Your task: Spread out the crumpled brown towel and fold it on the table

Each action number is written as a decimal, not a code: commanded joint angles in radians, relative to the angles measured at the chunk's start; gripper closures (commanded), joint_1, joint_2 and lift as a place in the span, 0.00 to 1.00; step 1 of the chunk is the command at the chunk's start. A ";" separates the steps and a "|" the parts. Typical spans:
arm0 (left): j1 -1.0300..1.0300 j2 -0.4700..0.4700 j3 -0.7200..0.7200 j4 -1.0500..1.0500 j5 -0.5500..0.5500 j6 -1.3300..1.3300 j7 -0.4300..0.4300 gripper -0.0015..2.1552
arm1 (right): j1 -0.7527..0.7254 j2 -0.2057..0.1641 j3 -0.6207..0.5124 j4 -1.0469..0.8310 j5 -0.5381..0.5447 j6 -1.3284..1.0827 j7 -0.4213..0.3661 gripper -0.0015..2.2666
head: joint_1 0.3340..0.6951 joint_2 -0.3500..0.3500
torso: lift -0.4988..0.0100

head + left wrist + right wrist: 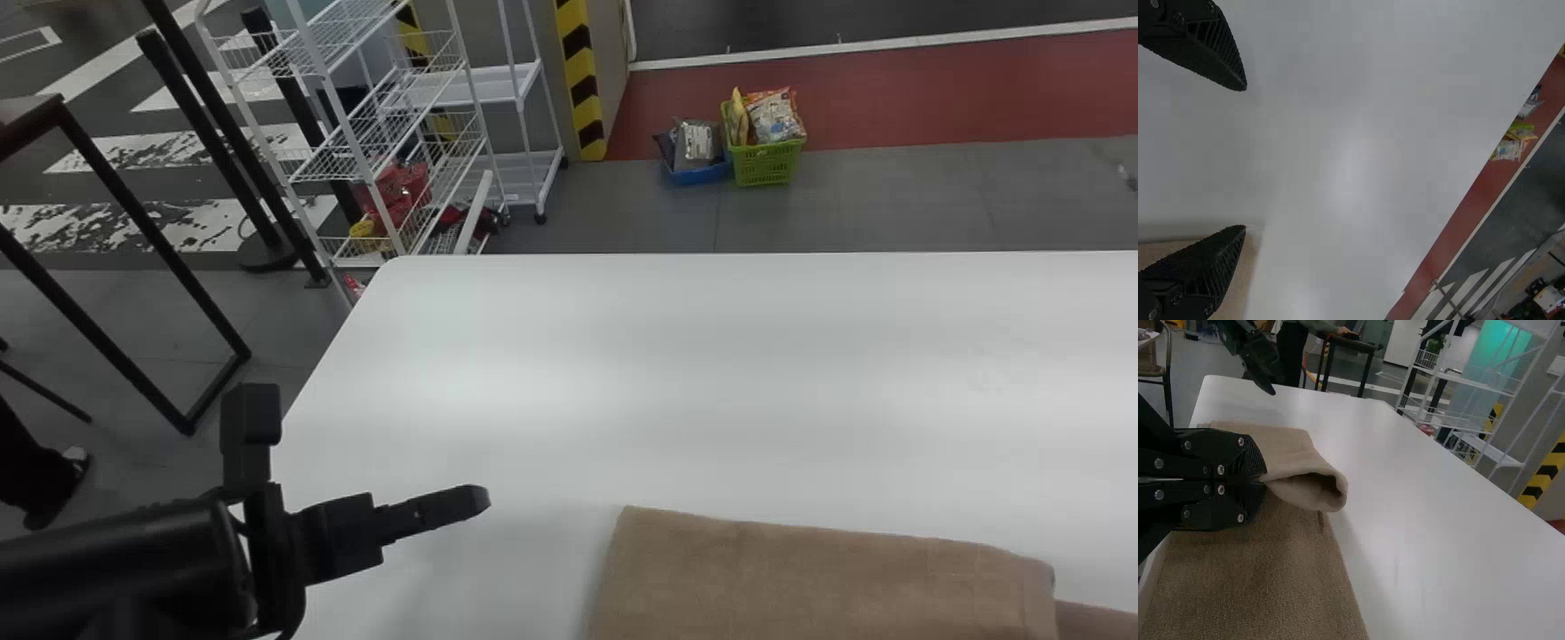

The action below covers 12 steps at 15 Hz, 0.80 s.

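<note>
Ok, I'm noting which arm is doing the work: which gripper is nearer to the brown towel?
The right. The right gripper is on the brown towel, shut on its raised edge; the left gripper is open, off beyond the towel's left side.

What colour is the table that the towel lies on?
White, with no pattern; the table shows best in the head view.
</note>
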 commanded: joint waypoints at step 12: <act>-0.002 -0.006 -0.005 0.025 -0.015 0.004 0.004 0.03 | 0.001 -0.143 -0.140 0.146 -0.064 0.014 0.033 0.57 | 1.00 0.70 | 0.73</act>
